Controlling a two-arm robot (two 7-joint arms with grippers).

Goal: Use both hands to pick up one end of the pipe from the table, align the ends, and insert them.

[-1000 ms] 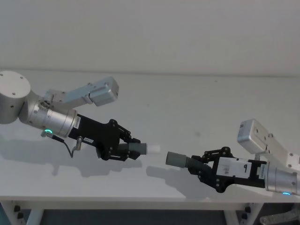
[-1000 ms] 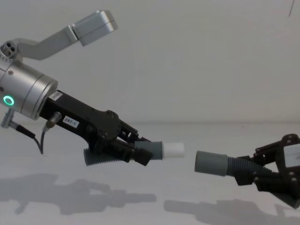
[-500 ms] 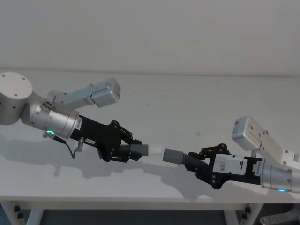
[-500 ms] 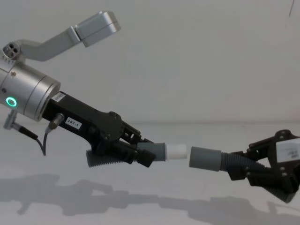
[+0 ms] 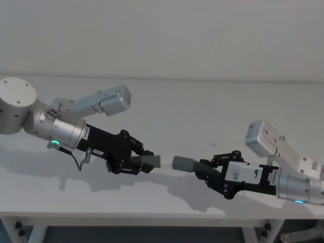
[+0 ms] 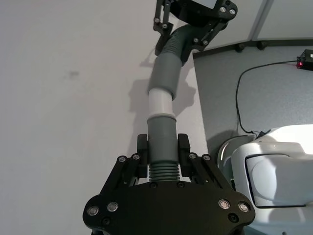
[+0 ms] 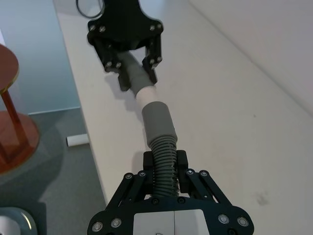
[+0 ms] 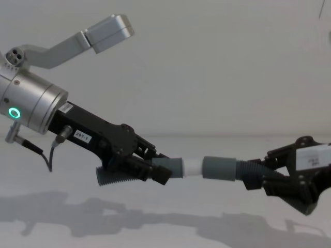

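Grey cuffs meet above the table [image 5: 202, 111] (pale rim [image 8: 192, 167] entering): left gripper [image 8: 150, 166] and right gripper [image 8: 261, 178] each clamp 1 pipe piece.

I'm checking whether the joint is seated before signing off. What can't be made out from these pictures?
- How deep the pale rim sits: the wider cuff covers its tip in the chest and wrist views.
- The left pipe where it is gripped: the left claw hides it in the head view.
- The right arm's far end: cut off by the head view's edge.
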